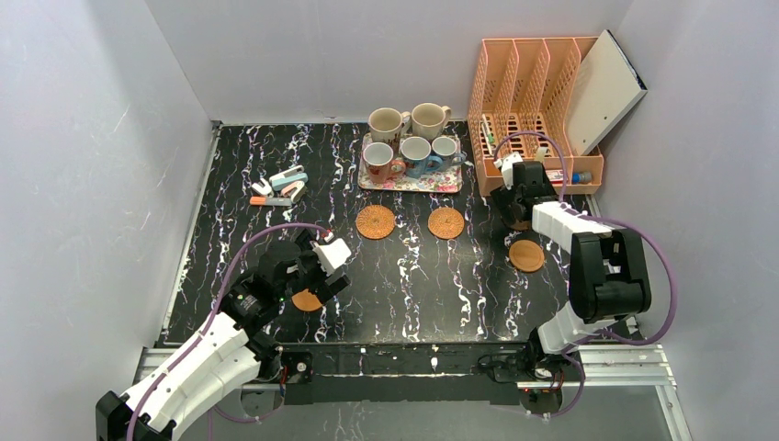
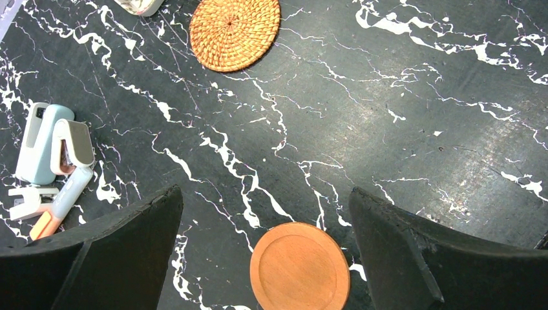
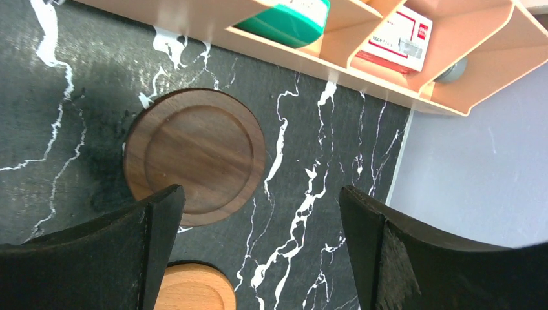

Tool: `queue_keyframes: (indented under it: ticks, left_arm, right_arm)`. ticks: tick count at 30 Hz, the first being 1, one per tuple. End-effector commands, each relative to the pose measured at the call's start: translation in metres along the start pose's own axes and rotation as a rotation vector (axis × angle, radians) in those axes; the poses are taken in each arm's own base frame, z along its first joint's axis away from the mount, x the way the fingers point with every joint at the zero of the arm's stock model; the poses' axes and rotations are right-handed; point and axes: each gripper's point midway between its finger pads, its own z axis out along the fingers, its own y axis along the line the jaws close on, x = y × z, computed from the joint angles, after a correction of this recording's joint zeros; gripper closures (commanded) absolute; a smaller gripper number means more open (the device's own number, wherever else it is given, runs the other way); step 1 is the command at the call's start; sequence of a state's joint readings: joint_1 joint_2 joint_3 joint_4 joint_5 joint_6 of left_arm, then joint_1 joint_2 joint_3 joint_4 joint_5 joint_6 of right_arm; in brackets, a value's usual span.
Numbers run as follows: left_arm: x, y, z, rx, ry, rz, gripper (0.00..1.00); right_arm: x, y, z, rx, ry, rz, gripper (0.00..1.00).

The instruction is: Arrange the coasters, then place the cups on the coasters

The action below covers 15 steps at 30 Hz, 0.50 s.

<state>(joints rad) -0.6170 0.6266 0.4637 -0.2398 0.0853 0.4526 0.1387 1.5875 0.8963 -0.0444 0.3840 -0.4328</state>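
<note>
Hovering wide open and empty, the right gripper (image 3: pixel 258 197) had the dark coaster (image 3: pixel 194 155) offset toward one finger (image 3: pixel 97 258), not centred.

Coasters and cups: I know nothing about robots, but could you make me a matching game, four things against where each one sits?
Things:
1. dark wooden coaster
2. cups
3. woven coasters
4. leftmost smooth orange coaster

Places:
A. on the floral tray
B. below the open left tool
C. in the open, just in front of the tray
D. beside the peach rack, below the open right tool

Pairs: 1-D, 2-A, 3-C, 4-B
</note>
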Motion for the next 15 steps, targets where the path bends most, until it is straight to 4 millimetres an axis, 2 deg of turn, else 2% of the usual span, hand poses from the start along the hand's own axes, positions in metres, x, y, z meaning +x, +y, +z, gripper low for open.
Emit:
queue_keyframes:
  ticks: [1, 9, 12, 15]
  left_arm:
    - [0.006, -0.004, 0.002, 0.010, 0.011, -0.001, 0.02]
    - [0.007, -0.004, 0.002, 0.010, 0.013, 0.000, 0.02]
    - [0.008, -0.004, 0.003, 0.011, 0.014, 0.001, 0.02]
    - [0.009, -0.004, 0.003, 0.011, 0.016, 0.002, 0.02]
  right_arm:
    - [-0.006, -0.011, 0.005, 0.062, -0.027, -0.004, 0.02]
    - [0.009, 0.013, 0.020, -0.028, 0.019, -0.045, 0.02]
    - [0.009, 0.020, 0.021, -0.057, 0.020, -0.054, 0.02]
    - [0.012, 0.036, 0.016, -0.145, 0.022, -0.073, 0.02]
